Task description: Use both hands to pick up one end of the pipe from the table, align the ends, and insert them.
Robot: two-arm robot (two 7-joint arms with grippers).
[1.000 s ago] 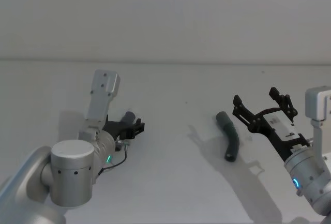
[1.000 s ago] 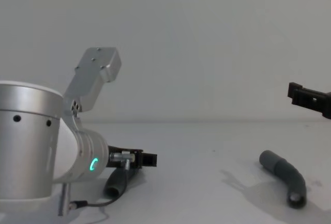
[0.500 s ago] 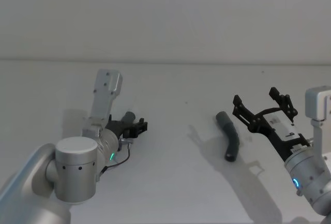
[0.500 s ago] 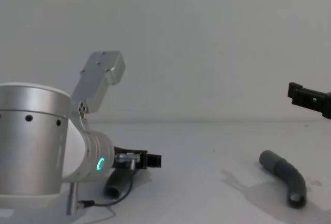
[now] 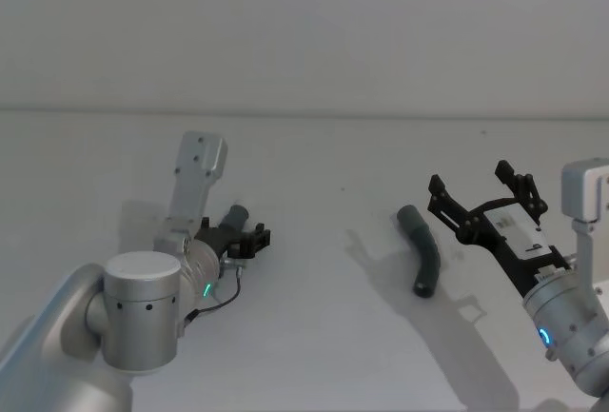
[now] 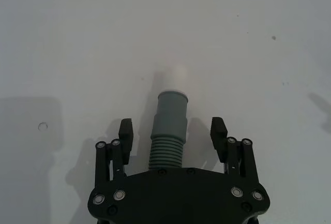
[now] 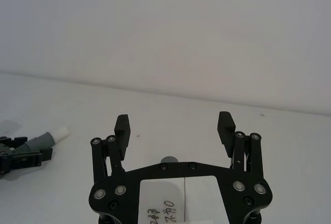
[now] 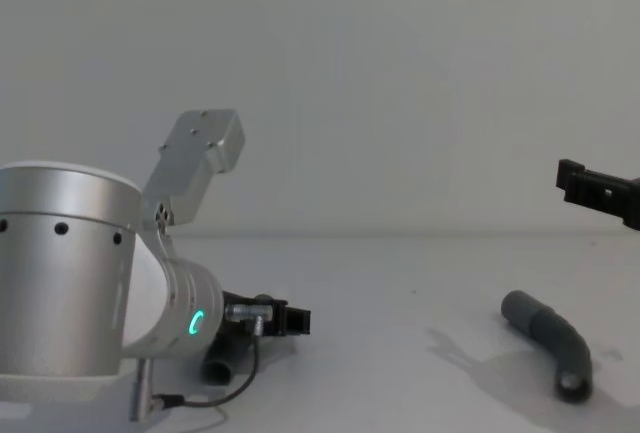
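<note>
One pipe piece [image 6: 169, 129], ribbed with a smooth grey cuff and a white tip [image 6: 176, 73], lies on the white table [image 5: 314, 336] at the left. My left gripper [image 6: 173, 131] is open and low over it, one finger on each side, neither touching; it also shows in the head view [image 5: 251, 238] and chest view [image 8: 292, 321]. The other pipe piece [image 5: 423, 250], dark grey and bent, lies at the right [image 8: 555, 345]. My right gripper [image 5: 485, 198] hangs open above the table just right of it, holding nothing.
A grey wall stands behind the table's far edge [image 5: 304, 113]. A bare stretch of table separates the two pipe pieces. The left wrist's thin cable [image 8: 215, 398] loops down close to the surface.
My left gripper has edged forward and sunk slightly lower around the ribbed piece. The right arm and the bent piece have not moved.
</note>
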